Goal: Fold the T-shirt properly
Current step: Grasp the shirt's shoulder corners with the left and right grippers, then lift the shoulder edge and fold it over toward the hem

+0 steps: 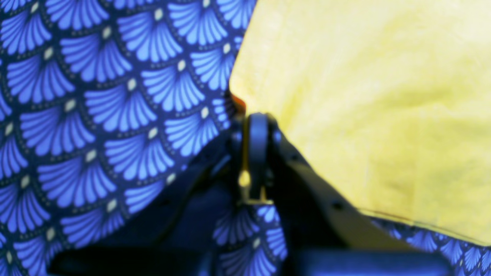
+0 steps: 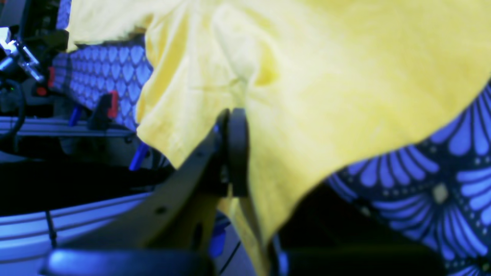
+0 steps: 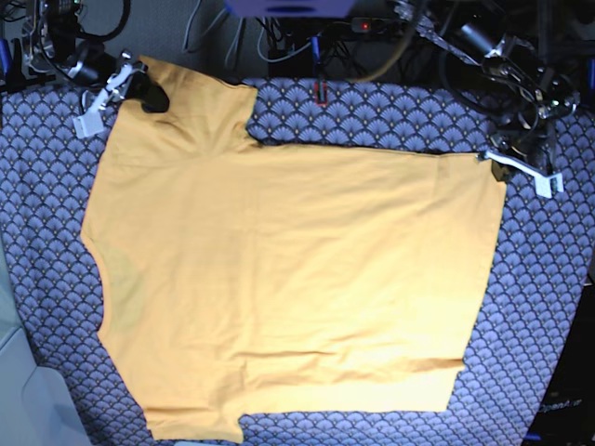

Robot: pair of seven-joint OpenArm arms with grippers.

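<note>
T-shirt: lower sleeve cut by base edge | both wrist views blurred

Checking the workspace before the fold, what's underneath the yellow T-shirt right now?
The T-shirt lies spread on a blue fan-patterned cloth, which shows around most of it. Whatever sits beneath the shirt's middle is covered, so I can't see it.

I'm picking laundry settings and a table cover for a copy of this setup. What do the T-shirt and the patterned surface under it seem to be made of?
T-shirt: probably thin, soft knit cotton, matte yellow-orange; it wrinkles and drapes limply where each hand pinches it. Patterned surface: likely a printed woven cloth, matte dark blue with lighter fan shapes; no gloss shows, though a coated fabric cannot be ruled out.
</note>
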